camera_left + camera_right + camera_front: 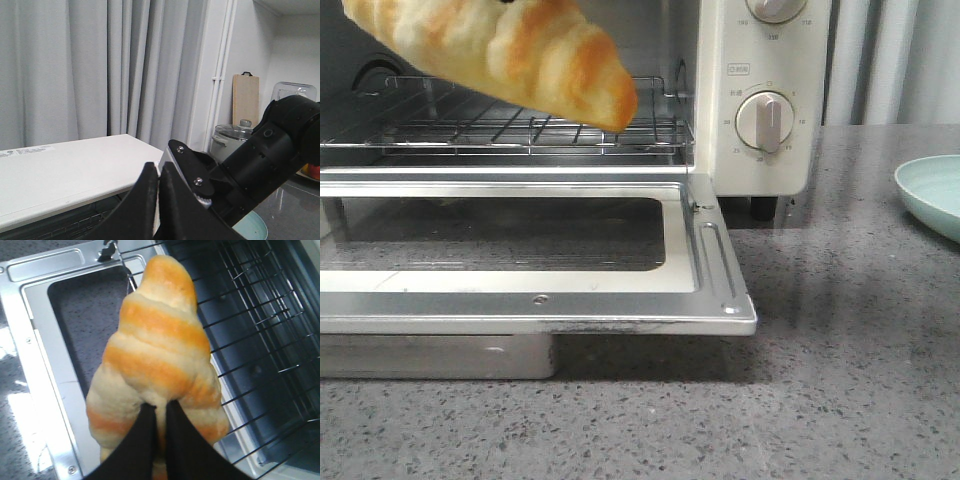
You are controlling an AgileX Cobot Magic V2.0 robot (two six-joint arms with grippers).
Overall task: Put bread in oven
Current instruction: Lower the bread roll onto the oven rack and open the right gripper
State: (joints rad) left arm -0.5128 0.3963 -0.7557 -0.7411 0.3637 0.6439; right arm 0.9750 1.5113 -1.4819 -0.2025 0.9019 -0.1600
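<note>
You had the glossy golden-orange, cream-striped croissant roll (157, 365) pinched around its middle by the right gripper (160, 440), hanging above the cream-white toaster oven's (760, 100) wire rack (510, 128). It looked light, soft, easily crushed. Your left gripper (158, 200) was closed, empty.

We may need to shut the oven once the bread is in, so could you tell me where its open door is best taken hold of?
Grip the oven door at its free front edge, coming from the front and from below, then lift. It lies flat and hinged at the oven mouth, so that edge is the only rim clear of the cavity. No handle shows in these views. The right hand holds the bread.
</note>
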